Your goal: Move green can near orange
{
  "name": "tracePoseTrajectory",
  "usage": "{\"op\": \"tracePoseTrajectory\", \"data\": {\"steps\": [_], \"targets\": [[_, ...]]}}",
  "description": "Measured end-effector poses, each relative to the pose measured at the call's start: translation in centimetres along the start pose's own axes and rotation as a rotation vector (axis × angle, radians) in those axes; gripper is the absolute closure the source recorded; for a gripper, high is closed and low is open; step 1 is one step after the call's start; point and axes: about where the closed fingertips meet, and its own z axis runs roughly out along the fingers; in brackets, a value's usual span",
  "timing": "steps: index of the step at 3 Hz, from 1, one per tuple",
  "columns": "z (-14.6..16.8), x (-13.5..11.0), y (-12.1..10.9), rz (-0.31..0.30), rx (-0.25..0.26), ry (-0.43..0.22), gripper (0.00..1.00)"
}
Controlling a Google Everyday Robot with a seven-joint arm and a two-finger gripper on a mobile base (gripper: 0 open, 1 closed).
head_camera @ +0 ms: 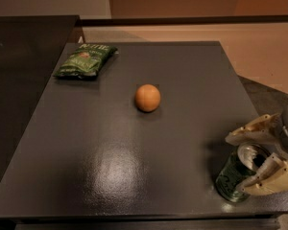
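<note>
The green can (230,178) stands upright near the table's front right corner, its silver top facing up. The orange (148,97) sits near the middle of the dark table (110,157), well apart from the can, up and to the left. My gripper (235,163) reaches in from the right edge. It is open, with one pale finger (252,131) above the can's top and the other below it, so the can's upper part lies between them. I cannot tell whether the fingers touch the can.
A flat green chip bag (85,60) lies at the table's far left corner. A darker counter (19,71) adjoins the table on the left. The table's right and front edges run close to the can.
</note>
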Motion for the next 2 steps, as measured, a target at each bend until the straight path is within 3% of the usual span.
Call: {"op": "tracePoseTrajectory", "data": {"steps": [1, 2], "targets": [[-0.2, -0.1, -0.1, 0.001, -0.001, -0.002, 0.64], [-1.3, -1.8, -1.8, -0.004, 0.028, -0.002, 0.88]]}}
